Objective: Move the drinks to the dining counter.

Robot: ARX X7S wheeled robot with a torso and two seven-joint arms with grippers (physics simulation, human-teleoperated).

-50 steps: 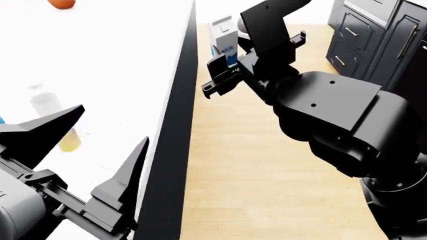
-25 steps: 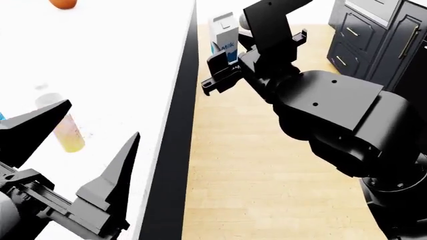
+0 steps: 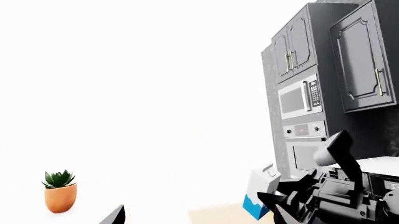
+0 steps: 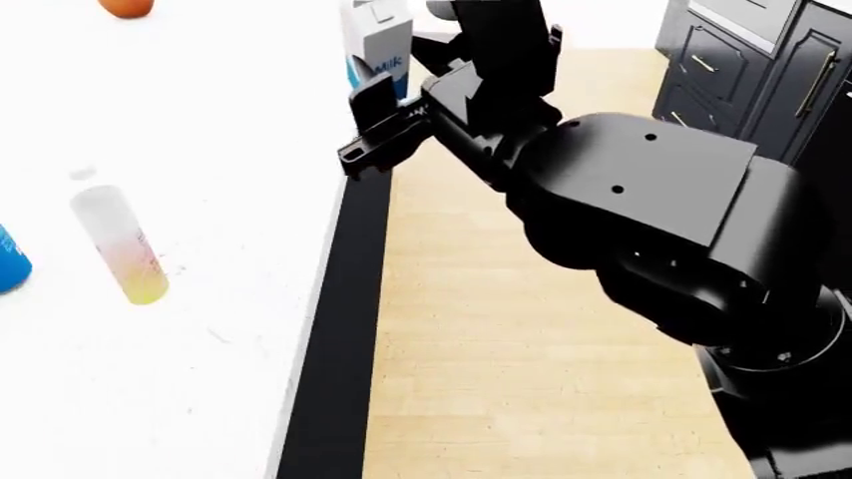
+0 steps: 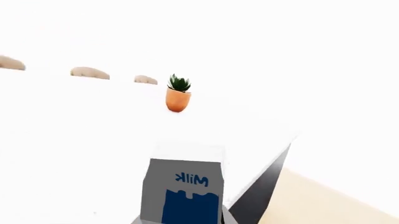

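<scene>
Between the right tool's [image 4: 377, 112] matte black jaws sits the boxy white-and-blue milk carton [image 4: 375, 45], pinched upright over the glossy white table's [image 4: 213, 130] black edge; left tool unseen in the head view.

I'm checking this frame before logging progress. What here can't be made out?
- Right hand: whether its fingers clamp the milk carton; the arm blocks the head view, and the right wrist view crops it.
- Left hand: only the fingertips show, cut by the left wrist view's edge.
- Cola can: cut by the head view's edge.
</scene>
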